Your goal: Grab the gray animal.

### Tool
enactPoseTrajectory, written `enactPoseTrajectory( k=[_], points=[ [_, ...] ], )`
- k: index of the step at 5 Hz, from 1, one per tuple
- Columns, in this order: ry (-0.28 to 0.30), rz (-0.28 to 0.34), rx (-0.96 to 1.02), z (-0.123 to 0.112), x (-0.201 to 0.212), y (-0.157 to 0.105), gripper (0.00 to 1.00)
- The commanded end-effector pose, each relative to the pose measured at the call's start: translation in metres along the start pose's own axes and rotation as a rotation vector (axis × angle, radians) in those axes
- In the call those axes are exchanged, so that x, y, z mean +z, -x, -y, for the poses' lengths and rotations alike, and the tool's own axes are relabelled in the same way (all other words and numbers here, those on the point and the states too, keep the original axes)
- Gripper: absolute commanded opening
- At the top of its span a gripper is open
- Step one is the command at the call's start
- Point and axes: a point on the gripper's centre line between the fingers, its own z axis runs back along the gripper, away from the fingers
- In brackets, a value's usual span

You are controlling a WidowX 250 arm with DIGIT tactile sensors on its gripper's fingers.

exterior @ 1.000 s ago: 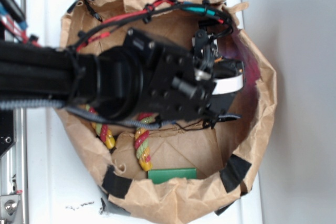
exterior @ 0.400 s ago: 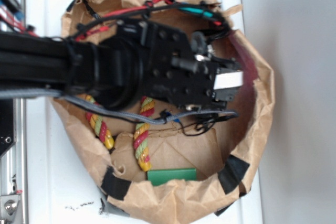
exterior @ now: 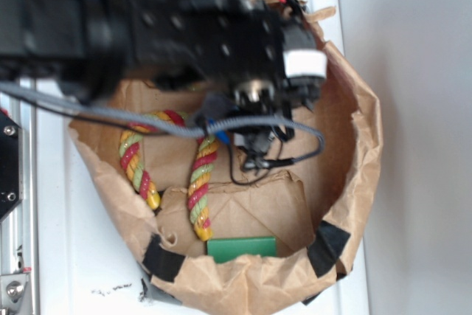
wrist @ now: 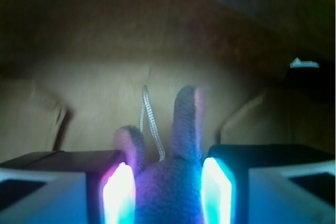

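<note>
Wrist view: the claw (wrist: 167, 190), two glowing pads, pinches the soft gray plush animal (wrist: 168, 182) by its body, ears pointing away. Grab looks made; a lift is unconfirmed. Exterior: the animal is hidden under the black arm (exterior: 147, 27), over one crumpled brown paper bag (exterior: 354, 182). Inside the bag: one red-yellow-green twisted rope (exterior: 200, 182), one flat green block (exterior: 242, 246).

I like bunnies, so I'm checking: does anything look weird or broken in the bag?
Nothing looks broken. The gray animal sits squeezed between the tool's glowing pads, ears up. The paper bag is crumpled and patched with black tape, and the rope toy lies looped inside.
</note>
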Motion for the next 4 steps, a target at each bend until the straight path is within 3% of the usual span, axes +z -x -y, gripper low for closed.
enactPoseTrajectory(
  k=[1,2,3,4],
  points=[
    [-0.005,0.069,0.001,-0.02,0.028,-0.015,0.0],
    [0.077,0.023,0.005,-0.027,0.047,-0.012,0.0],
    [0.095,0.018,-0.008,-0.029,0.061,-0.01,0.0],
    [-0.003,0.037,-0.008,-0.025,0.056,-0.005,1.0]
  ],
)
